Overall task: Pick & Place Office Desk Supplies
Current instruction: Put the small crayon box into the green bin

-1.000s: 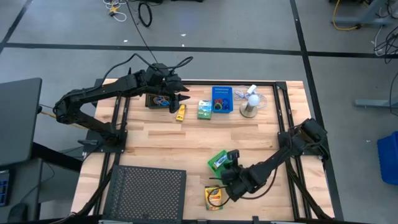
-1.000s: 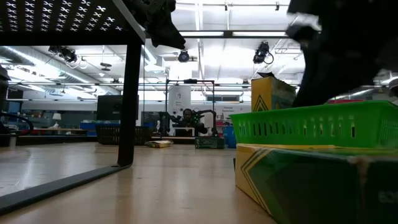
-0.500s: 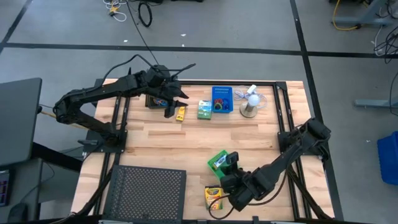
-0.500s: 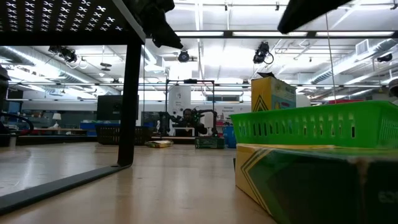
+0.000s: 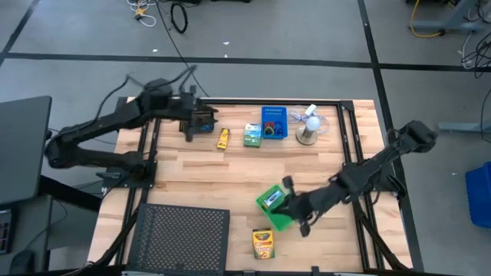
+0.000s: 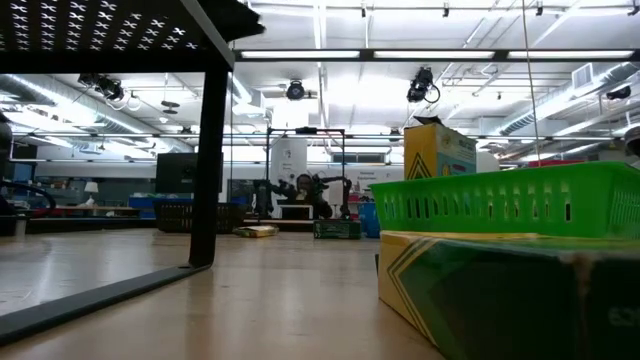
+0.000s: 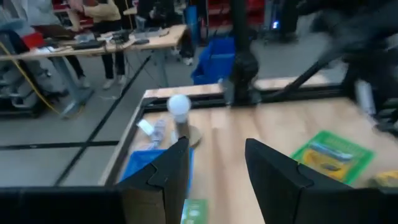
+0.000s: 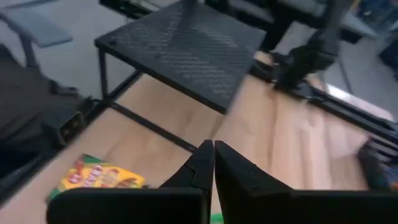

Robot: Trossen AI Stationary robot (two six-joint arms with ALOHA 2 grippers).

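Yellow crayon box (image 5: pixel 263 243) on table | near R fingers (image 5: pixel 302 225), apart

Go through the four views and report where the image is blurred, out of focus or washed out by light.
High view: the left arm is smeared by motion blur, the table sharp. Low view: the nearby crayon box is out of focus, and the ceiling lights blow out the middle. Left wrist view: soft throughout, with the white lamp hazy. Right wrist view: blurred, though the mesh tray reads clearly enough.
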